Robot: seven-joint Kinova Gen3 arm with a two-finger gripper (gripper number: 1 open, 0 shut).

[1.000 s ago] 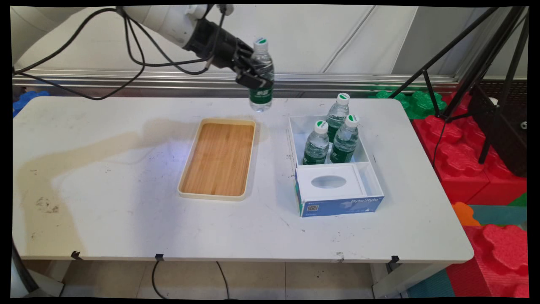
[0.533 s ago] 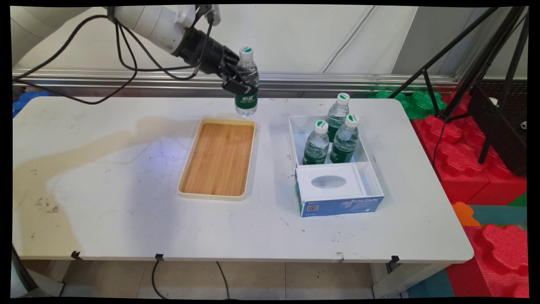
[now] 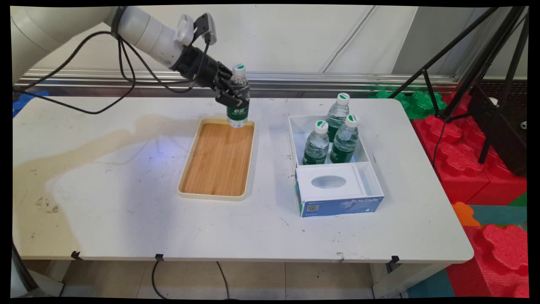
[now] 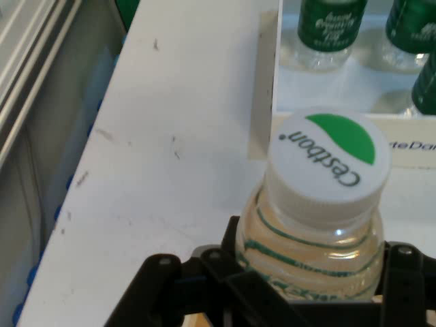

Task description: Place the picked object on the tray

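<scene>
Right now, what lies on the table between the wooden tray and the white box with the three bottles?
Nothing: in the main view the strip of table between the wooden tray and the white box is bare.

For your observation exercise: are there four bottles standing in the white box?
No, three bottles stand in the white box; the gripper holds a fourth bottle.

White arm (image 3: 143, 29) angled down-right, tool (image 3: 231, 93) clamped shut

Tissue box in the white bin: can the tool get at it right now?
Probably not as things stand. The tool is shut on a water bottle over the wooden tray. The tissue box itself lies uncovered from above.
</scene>
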